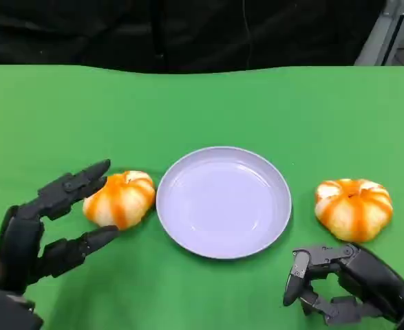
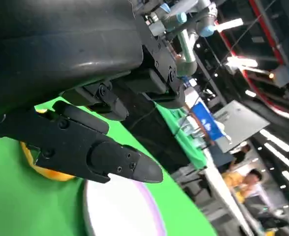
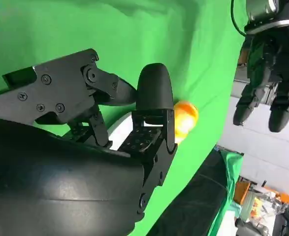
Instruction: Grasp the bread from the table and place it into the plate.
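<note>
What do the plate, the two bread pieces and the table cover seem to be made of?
Plate: likely plastic or melamine, pale lilac, smooth with a soft sheen. Left bread and right bread: glossy orange-and-cream lobes, so possibly toy replicas of plastic or foam; cannot be sure. Table cover: matte green, probably cloth, gently wavy at its far edge.

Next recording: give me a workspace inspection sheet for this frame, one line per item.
Surface: green cloth table, flat.
Job's things: left bread beside the plate's left edge; right bread apart from the plate on its right; lilac plate has nothing in it.
Clutter: nothing seen.
Robot hands: left robot hand open, fingers well above the left bread, grip not closed; right robot hand curled, holding nothing, near the right bread.
Cables: nothing seen on the table.
Surroundings: dark backdrop behind table; people and other tables in the left wrist view.
</note>
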### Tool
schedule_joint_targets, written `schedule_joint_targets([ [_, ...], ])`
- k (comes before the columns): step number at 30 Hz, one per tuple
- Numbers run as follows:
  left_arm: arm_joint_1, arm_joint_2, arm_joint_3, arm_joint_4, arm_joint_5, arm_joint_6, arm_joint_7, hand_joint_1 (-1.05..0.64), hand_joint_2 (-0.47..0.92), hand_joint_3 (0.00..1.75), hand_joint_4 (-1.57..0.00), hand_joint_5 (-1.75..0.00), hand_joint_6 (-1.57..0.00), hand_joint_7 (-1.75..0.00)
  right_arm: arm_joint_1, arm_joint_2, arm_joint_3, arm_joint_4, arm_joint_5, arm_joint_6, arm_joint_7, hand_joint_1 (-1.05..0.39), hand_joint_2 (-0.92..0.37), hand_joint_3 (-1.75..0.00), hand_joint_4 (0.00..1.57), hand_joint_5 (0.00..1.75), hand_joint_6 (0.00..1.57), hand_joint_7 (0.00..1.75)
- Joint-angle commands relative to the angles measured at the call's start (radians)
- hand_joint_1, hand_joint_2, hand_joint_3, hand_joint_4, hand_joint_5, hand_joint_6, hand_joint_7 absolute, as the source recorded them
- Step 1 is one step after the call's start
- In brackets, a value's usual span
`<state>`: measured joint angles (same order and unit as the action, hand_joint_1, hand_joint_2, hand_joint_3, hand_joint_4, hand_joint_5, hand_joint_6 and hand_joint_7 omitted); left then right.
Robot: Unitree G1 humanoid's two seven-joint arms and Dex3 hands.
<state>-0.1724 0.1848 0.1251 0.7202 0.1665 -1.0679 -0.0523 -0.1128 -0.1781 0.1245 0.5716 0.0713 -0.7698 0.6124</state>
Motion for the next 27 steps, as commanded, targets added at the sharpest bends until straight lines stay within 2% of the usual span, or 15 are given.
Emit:
schedule_joint_targets([
  [1,-0.010,0.032,0.006,-0.015,0.046,0.000,0.065,-0.56,0.92,0.07,-0.72,-0.02,-0.63,-0.01,0.007,-0.015,-0.006,-0.009,0.014,0.008,0.004,-0.10,-0.77,-0.75,0.73,1.66,0.81,1.14],
  [27,-0.010,0.047,-0.022,-0.013,0.057,0.002,0.110,-0.56,0.92,0.06,-0.72,-0.01,-0.63,0.00,0.007,-0.015,-0.006,-0.009,0.014,0.008,0.004,-0.10,-0.75,-0.77,0.73,1.66,0.81,1.14],
])
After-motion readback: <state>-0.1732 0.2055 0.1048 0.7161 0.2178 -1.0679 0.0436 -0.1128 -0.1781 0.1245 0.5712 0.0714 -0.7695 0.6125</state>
